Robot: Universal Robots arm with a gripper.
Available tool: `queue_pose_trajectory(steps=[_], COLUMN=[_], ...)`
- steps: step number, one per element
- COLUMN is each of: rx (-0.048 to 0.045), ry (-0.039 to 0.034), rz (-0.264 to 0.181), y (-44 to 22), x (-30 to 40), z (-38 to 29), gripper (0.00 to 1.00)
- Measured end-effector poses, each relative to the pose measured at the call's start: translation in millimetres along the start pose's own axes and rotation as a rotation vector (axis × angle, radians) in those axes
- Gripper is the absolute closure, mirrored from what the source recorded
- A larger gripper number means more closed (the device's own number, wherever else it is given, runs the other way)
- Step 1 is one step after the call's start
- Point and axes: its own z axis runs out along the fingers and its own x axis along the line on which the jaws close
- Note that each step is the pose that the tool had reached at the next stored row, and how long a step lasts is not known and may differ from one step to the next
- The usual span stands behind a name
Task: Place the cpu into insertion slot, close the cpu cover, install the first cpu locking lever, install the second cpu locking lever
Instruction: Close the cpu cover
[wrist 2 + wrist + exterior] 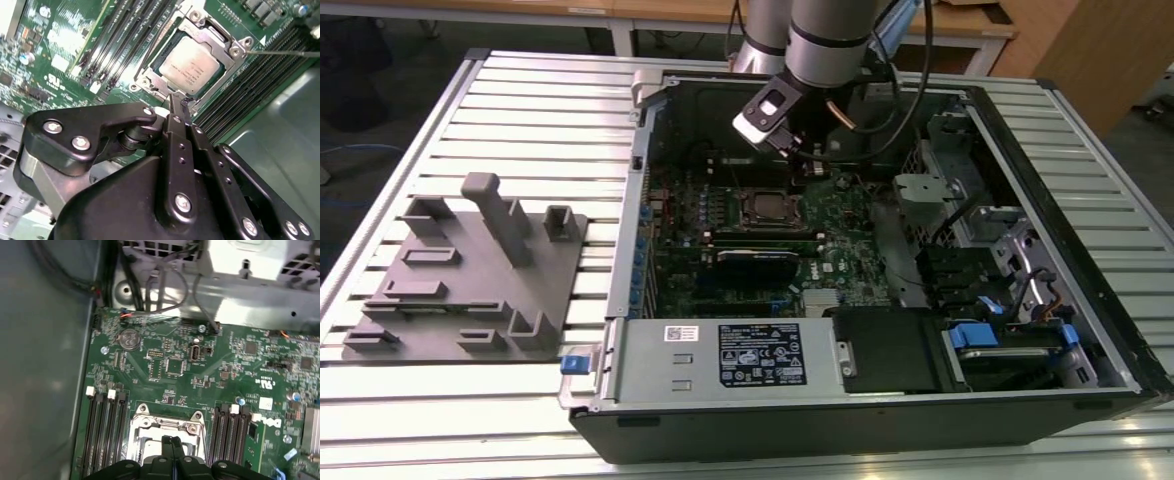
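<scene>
The cpu [192, 65] lies in the insertion slot [761, 207] on the green board, its silver top showing. The cpu cover [227, 44] is folded down around it as a metal frame, also seen in the first wrist view as the cpu cover [150, 426]. A thin lever rod [285, 51] sticks out from one corner of the socket. My gripper [176, 107] is shut with nothing between its fingers, the tips at the socket's edge. The gripper [172, 442] points at the frame's edge. In the exterior view the gripper [803, 160] hangs just behind the socket.
Long black memory slots [105, 435] flank the socket on both sides. The case's metal wall [280, 135] and drive cage [961, 230] stand close by. A grey fixture plate [467, 275] lies on the slatted table at the exterior view's left.
</scene>
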Motion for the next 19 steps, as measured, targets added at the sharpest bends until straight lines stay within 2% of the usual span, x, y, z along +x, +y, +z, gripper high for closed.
queue_pose_trajectory(steps=[9,15,19], rx=[0.0012,0.0012,0.0015], ry=[0.0015,0.0017,0.0025], rz=[-0.157,-0.164,-0.227], y=[0.0,0.0,0.0], x=[0.0,0.0,0.0], z=[1.7,1.8,2.3], gripper=[0.9,0.9,0.9])
